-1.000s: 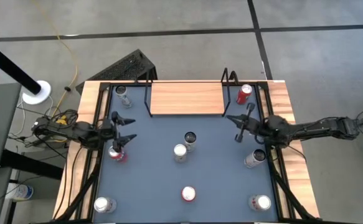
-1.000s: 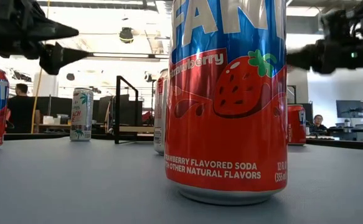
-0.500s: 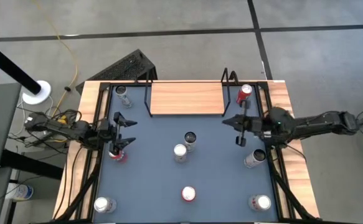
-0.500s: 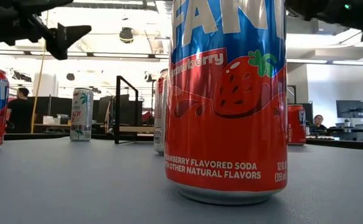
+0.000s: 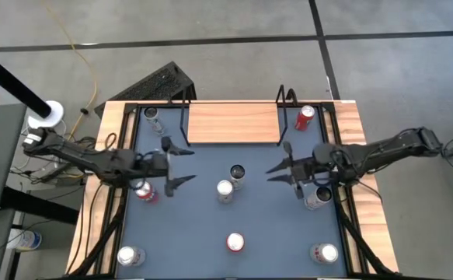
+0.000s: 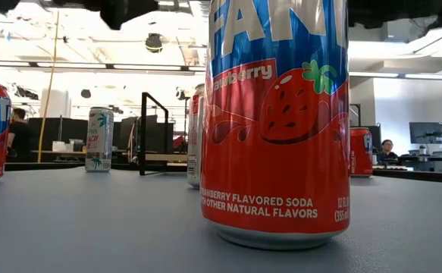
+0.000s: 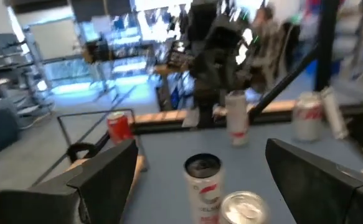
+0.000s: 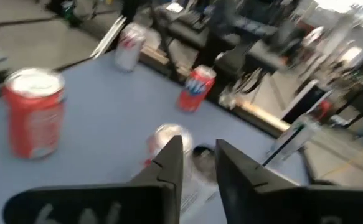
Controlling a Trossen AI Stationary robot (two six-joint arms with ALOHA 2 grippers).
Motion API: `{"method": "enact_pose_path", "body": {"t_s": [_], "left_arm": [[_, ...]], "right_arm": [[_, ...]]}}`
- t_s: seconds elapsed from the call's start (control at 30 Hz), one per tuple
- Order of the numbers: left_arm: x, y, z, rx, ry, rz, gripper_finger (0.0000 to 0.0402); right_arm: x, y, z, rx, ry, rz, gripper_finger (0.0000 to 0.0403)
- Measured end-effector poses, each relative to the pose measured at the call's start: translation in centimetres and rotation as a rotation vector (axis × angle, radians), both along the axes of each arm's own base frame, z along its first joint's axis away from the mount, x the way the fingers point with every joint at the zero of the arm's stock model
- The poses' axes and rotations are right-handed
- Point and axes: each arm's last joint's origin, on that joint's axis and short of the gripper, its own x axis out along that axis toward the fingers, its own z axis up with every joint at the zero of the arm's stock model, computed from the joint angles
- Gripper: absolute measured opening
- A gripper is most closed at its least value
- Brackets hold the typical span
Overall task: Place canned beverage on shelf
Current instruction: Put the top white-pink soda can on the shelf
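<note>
The dark blue-grey surface (image 5: pixel 203 233) with its light-wood rim carries eight or so cans scattered well apart, and that crowding is the main hazard: both long dark arms reach in over it toward the middle, and a low sweep could knock a can over and send it rolling. At the far edge stands the shelf (image 5: pixel 232 123), a small light-wood board on a thin black wire frame, with nothing on it yet; a can set down near its edge or released tilted would likely topple off. The left claw (image 5: pixel 175 163) hovers with its fingers spread wide and empty, just beside a red can (image 5: pixel 145 191) that sits under its arm and risks being clipped. The right claw (image 5: pixel 282 168), fingers only narrowly parted and gripping nothing, points toward the centre; a silver can (image 5: pixel 317 199) standing upright close under that arm could be nudged. Between the two claws stand the likeliest targets, a white-and-red can with a dark top (image 5: pixel 237 173) and a silver-topped can (image 5: pixel 224 189), nearly touching, so closing on one may shove the other, and both claws converging there could collide.
</note>
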Motion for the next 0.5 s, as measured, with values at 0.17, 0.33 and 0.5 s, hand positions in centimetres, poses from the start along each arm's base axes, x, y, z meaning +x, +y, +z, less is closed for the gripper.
{"method": "enact_pose_path", "body": {"t_s": [0.17, 0.33, 0.5], "left_arm": [[4.0, -0.8, 1.8, 0.001, 0.032, 0.045, 0.0345], [8.1, -1.9, 1.9, -0.059, 0.083, 0.042, 0.0345], [11.8, -2.8, 0.1, -0.064, 0.161, 0.049, 0.0345]], "right_arm": [[-0.9, 0.6, -0.2, 0.046, 0.057, 0.026, 0.0112], [-1.2, 1.5, -0.5, 0.092, 0.083, 0.065, 0.0111], [-1.5, 2.8, -1.7, 0.066, 0.119, 0.101, 0.0111]]}}
